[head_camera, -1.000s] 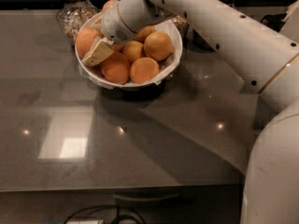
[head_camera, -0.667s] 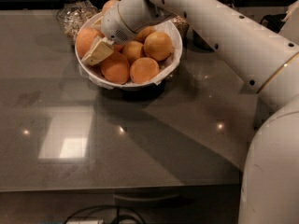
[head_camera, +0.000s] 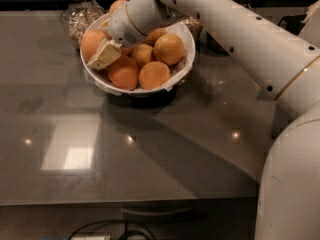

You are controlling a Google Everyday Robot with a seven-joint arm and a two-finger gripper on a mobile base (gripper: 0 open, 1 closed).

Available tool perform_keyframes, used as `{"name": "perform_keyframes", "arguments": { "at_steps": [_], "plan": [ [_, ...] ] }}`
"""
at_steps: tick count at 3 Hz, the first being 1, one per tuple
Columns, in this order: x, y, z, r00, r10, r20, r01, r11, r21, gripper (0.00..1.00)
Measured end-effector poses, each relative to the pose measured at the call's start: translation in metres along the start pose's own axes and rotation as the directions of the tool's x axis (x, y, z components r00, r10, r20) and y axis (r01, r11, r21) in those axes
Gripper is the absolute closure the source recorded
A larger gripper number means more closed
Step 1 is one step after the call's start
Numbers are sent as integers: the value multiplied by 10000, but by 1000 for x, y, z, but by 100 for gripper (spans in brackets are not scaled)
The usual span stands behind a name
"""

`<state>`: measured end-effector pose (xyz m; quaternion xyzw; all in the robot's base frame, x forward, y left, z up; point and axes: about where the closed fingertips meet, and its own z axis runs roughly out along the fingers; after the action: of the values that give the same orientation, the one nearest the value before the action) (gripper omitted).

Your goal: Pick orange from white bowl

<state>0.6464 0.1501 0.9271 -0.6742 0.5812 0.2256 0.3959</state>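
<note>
The white bowl (head_camera: 177, 70) with a crinkled liner stands at the back middle of the grey table and holds several oranges. A big deep-orange orange (head_camera: 91, 41) lies at the bowl's left side. My gripper (head_camera: 101, 55) reaches down into the bowl from the upper right, and its cream tip rests against the right side of that orange, above another orange (head_camera: 123, 73). My white arm hides the back of the bowl. One more orange (head_camera: 117, 5) peeks out behind the wrist.
A glass jar (head_camera: 77, 17) with pale contents stands just behind the bowl's left side. Another jar (head_camera: 193, 27) is partly hidden by my arm on the right. The table's front edge (head_camera: 125, 201) runs across, with cables below. My arm's base fills the right side.
</note>
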Motion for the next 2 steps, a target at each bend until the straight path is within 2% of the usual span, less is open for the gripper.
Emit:
{"name": "perform_keyframes", "arguments": {
  "at_steps": [1, 2],
  "plan": [
    [-3, -1, -2, 10000, -1, 2, 1, 10000, 3, 100],
    [-6, -10, -25, 9997, -244, 76, 240, 9986, 466, 100]
  ]
}}
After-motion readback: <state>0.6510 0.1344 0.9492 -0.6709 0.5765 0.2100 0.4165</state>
